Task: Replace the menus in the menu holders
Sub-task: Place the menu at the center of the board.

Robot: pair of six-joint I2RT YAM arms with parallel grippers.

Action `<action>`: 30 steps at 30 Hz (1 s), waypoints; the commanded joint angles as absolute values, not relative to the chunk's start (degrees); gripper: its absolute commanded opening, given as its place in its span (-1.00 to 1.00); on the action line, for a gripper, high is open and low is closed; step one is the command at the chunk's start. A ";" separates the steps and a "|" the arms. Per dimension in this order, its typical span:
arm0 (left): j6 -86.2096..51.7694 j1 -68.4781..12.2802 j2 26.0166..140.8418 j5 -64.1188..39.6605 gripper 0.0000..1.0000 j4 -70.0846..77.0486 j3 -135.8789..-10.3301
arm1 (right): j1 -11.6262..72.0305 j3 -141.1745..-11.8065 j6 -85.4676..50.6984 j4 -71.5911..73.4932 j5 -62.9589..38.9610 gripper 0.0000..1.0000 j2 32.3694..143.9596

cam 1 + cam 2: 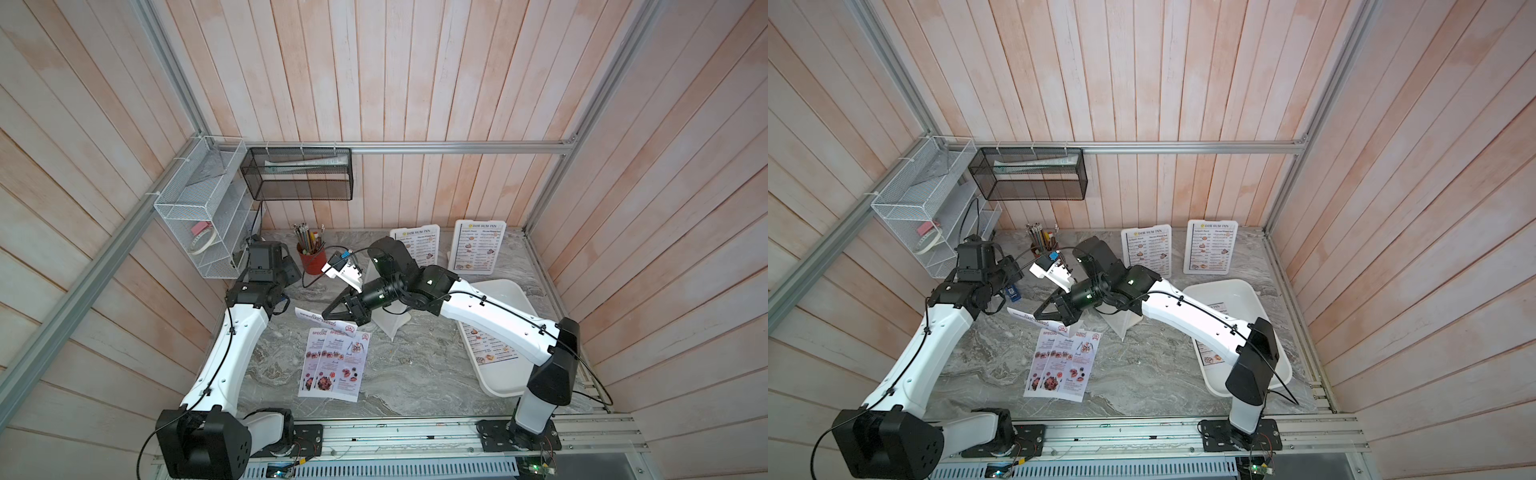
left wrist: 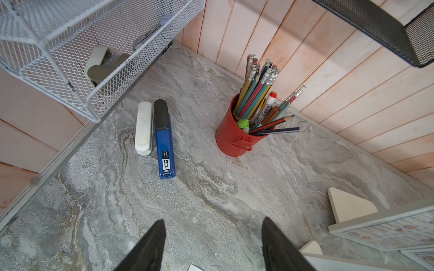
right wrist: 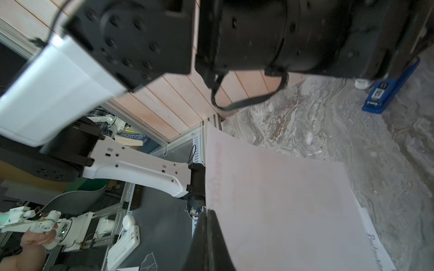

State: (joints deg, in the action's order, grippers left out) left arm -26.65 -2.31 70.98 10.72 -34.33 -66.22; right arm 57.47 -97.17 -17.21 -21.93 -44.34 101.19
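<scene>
Here right wrist view shows right hand [image 3: 211,225] clamped on menu [image 3: 281,199]; left wrist: left hand [image 2: 213,221] spread, empty.

Menus [image 1: 477,246] read "DIM SUM INN"; stapler [image 2: 164,140] "50".

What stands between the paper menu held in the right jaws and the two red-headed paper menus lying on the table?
Nothing visible does. The held paper menu, pinched by the right gripper, hangs over the top edge of the two lying menus.
</scene>
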 commanded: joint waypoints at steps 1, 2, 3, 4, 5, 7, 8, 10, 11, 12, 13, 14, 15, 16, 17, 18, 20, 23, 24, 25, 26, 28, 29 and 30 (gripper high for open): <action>-26.11 -2.26 71.36 9.39 0.34 -34.72 -66.50 | 52.84 -90.60 -19.11 -16.33 -47.37 -1.00 101.71; -26.27 -2.13 71.30 9.01 0.34 -34.51 -66.28 | 51.71 -89.00 -18.43 -15.68 -46.92 -1.00 103.13; -26.36 -2.19 71.37 8.79 0.34 -34.54 -66.03 | 51.02 -88.23 -17.01 -15.88 -46.10 -1.00 104.86; -26.53 -2.20 71.36 8.75 0.34 -34.54 -65.83 | 50.81 -88.03 -15.47 -16.35 -45.33 -1.00 106.59; -26.55 -2.19 71.28 8.47 0.34 -34.43 -65.59 | 50.80 -88.33 -13.81 -16.94 -44.30 -1.00 108.74; -26.48 -2.20 70.91 8.10 0.35 -34.29 -64.86 | 50.99 -89.21 -12.31 -16.78 -42.82 -1.00 112.67; -26.48 -2.20 70.66 8.09 0.34 -34.29 -64.29 | 51.02 -89.68 -12.20 -16.06 -41.65 -1.00 114.38; -26.46 -2.25 70.37 7.29 0.34 -34.11 -63.41 | 51.15 -90.73 -12.16 -14.79 -38.41 -1.00 116.99; -26.60 -2.27 70.30 6.77 0.34 -33.87 -62.66 | 51.22 -91.20 -12.04 -14.08 -36.63 -1.00 118.15; -26.71 -2.28 70.22 6.24 0.34 -33.60 -62.18 | 51.16 -91.82 -11.93 -13.93 -35.18 -1.00 119.06; -26.85 -2.29 70.10 5.69 0.34 -33.36 -61.48 | 51.15 -92.80 -11.41 -14.45 -34.23 -1.00 120.17; -27.06 -2.37 69.97 5.14 0.34 -33.12 -60.90 | 51.16 -93.87 -11.05 -15.32 -33.16 -1.00 121.06; -27.01 -2.46 70.03 4.94 0.34 -32.98 -60.44 | 51.16 -94.63 -10.63 -16.09 -32.35 -1.00 121.57; -27.11 -2.65 69.96 4.88 0.34 -32.86 -60.05 | 51.16 -95.23 -10.21 -16.72 -32.07 -0.93 121.64; -27.02 -2.85 69.81 4.92 0.34 -32.87 -59.77 | 51.17 -95.52 -10.13 -17.17 -31.70 -0.82 121.25; -27.02 -3.11 69.64 4.88 0.34 -32.87 -59.50 | 51.20 -95.80 -10.13 -17.35 -31.43 -0.72 120.59; -26.94 -3.84 69.37 4.92 0.34 -32.73 -59.21 | 51.07 -96.56 -10.09 -18.28 -30.61 -0.53 118.84; -26.67 -5.63 69.14 4.99 0.34 -33.34 -59.45 | 50.66 -98.64 -9.95 -20.99 -30.20 -0.40 115.97; -26.56 -6.38 69.02 5.34 0.34 -33.86 -59.71 | 50.48 -98.87 -10.08 -21.72 -30.28 -0.38 114.78; -26.59 -7.23 68.97 5.61 0.34 -34.64 -60.17 | 50.11 -98.88 -10.49 -22.40 -31.09 -0.37 113.34; -26.32 -8.04 68.77 5.75 0.33 -35.62 -60.68 | 49.57 -98.66 -11.06 -22.90 -32.50 -0.36 111.47; -25.94 -10.15 67.91 6.24 0.33 -37.17 -61.58 | 48.49 -97.13 -12.74 -23.03 -33.30 -0.31 107.11; -25.81 -11.41 67.21 6.16 0.33 -37.74 -61.87 | 47.65 -95.94 -13.91 -22.95 -32.78 -0.27 104.43; -25.70 -12.24 66.58 5.99 0.33 -38.28 -62.22 | 46.90 -94.83 -14.72 -22.94 -31.96 -0.23 102.23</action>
